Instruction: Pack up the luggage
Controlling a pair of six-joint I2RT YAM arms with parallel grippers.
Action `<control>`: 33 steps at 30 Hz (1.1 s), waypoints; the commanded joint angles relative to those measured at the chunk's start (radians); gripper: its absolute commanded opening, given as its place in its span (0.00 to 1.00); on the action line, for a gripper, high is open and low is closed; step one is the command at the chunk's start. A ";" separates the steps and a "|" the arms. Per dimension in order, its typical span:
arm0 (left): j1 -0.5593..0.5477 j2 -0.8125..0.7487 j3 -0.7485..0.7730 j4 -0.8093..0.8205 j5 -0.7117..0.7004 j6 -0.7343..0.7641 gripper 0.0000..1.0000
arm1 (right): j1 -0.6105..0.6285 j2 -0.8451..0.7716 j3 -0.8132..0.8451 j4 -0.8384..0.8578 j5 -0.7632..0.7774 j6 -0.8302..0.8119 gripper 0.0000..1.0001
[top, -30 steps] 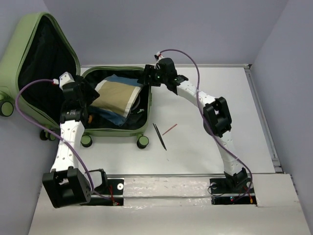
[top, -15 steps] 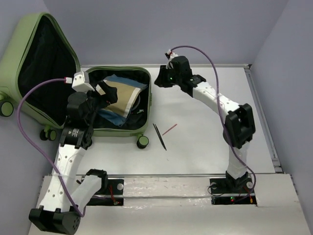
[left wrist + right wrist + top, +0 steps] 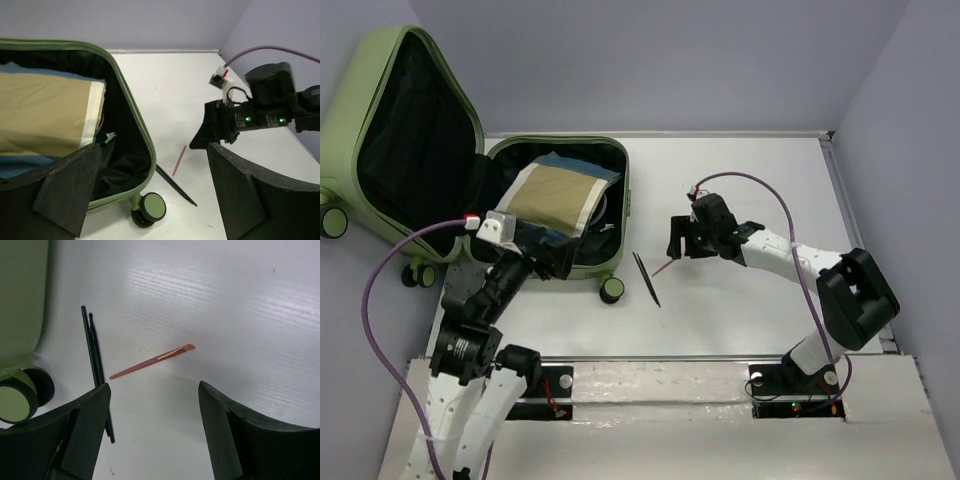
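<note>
The right claw gapes above the slim coral-pink stick; the left claw gapes too. Turn the wrist so its jaws cross the stick, then lower.

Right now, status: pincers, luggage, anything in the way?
Left pincer open, empty, by luggage, near rim. Right pincer open, empty, over pink stick on table. Lid up, folded cloth inside. Black sticks beside pink stick.

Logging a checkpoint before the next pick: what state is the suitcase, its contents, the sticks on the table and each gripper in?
luggage: open, lid swung back
folded clothes: lying inside the luggage base
pink stick: flat on the table, not held
black sticks: flat on the table, side by side
left gripper: open, empty
right gripper: open, empty, above the pink stick
</note>
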 commanded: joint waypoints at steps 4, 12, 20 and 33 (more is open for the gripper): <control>-0.032 -0.158 -0.088 0.084 -0.023 0.030 0.99 | 0.118 0.086 -0.005 0.097 0.209 0.221 0.72; -0.099 -0.203 -0.094 0.082 -0.042 0.039 0.99 | 0.146 0.226 0.096 -0.001 0.342 0.274 0.56; -0.119 -0.232 -0.094 0.081 -0.045 0.040 0.99 | 0.166 0.327 0.183 -0.153 0.435 0.228 0.41; -0.119 -0.223 -0.094 0.078 -0.062 0.038 0.99 | 0.166 0.399 0.254 -0.293 0.563 0.121 0.07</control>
